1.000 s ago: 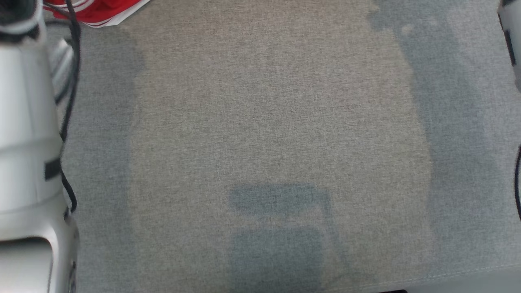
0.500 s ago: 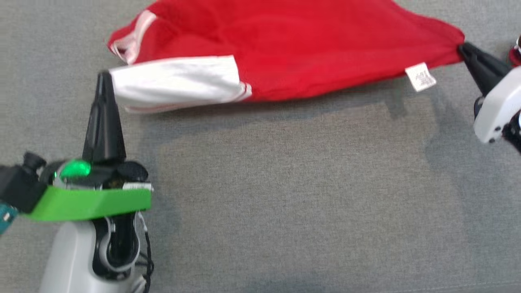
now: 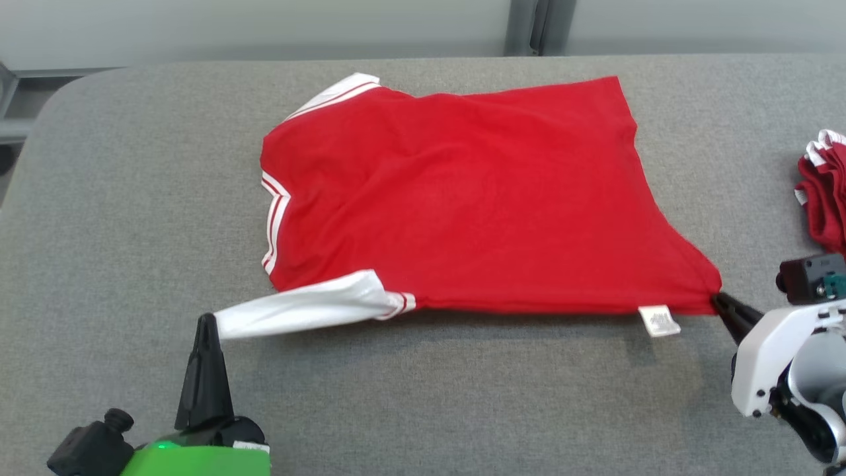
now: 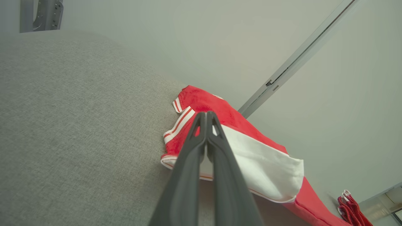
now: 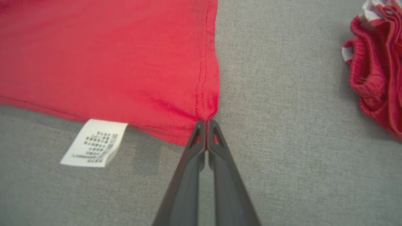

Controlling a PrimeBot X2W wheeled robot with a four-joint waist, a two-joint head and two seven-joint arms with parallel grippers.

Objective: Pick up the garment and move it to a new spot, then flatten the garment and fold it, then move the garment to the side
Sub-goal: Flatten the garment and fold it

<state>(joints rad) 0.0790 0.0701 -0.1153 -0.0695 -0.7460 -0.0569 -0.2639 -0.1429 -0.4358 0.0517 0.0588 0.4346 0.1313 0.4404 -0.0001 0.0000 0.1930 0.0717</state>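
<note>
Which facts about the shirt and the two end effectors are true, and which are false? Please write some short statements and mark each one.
1. The left end effector is shut on the white sleeve of the shirt. True.
2. The right end effector is open above the shirt. False: it is shut on the shirt's bottom corner.
3. The label hangs from the near edge, close to the right end effector. True.
4. The red pile lies on top of the shirt. False: it lies apart, to the shirt's right.
</note>
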